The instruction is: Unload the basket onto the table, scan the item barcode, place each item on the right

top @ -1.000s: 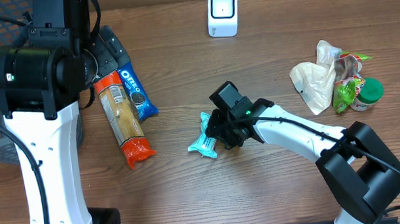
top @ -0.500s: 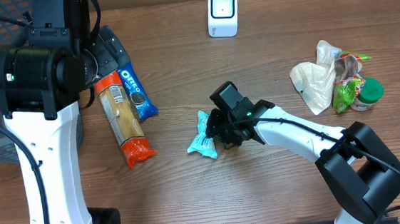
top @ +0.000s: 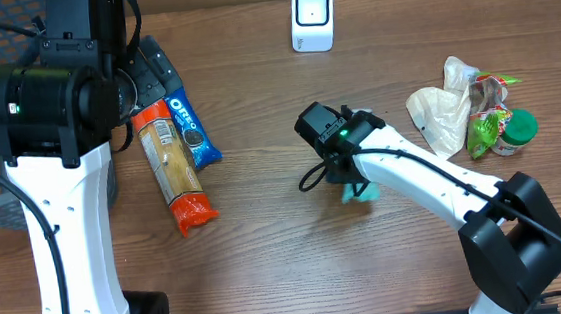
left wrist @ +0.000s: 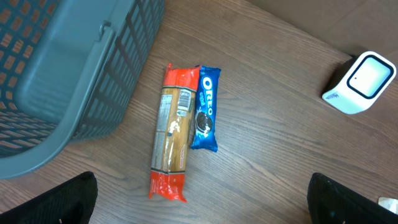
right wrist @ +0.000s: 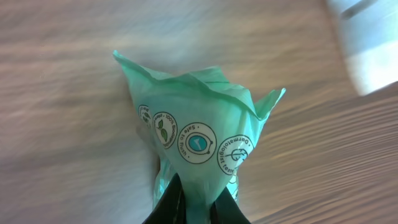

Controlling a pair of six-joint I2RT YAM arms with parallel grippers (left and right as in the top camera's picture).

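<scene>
And there's the teal packet (right wrist: 198,140), pinched at its lower end by the right gripper (right wrist: 194,210), the two dark fingers (right wrist: 166,208) clamped tight on the film. In the right wrist view its long axis runs straight out from the fingers. The flared, crimped end points away from the gripper, up the frame. A row of round printed badges crosses the packet's middle. No barcode shows on this face.

From overhead only a scrap of the packet peeks out (top: 362,192) under the right arm's wrist, near the middle of the table (top: 269,268). Its heading can't be read from up there. Whether it hangs clear of the wood is not certain either.

The white scanner (top: 312,17) stands at the far edge, well apart from the packet, screen side facing the table's middle.

Over on the left, the left gripper (left wrist: 200,190) hangs high, its fingers spread wide on nothing. Below it lie an orange cracker pack (left wrist: 171,140) and a blue Oreo pack (left wrist: 205,117), side by side and touching, beside a grey mesh basket (left wrist: 56,81).

Far right, a crumpled plastic bag (top: 441,114) sits against a green-lidded jar (top: 519,128). The surface is brown woodgrain, blurred in the wrist view.
</scene>
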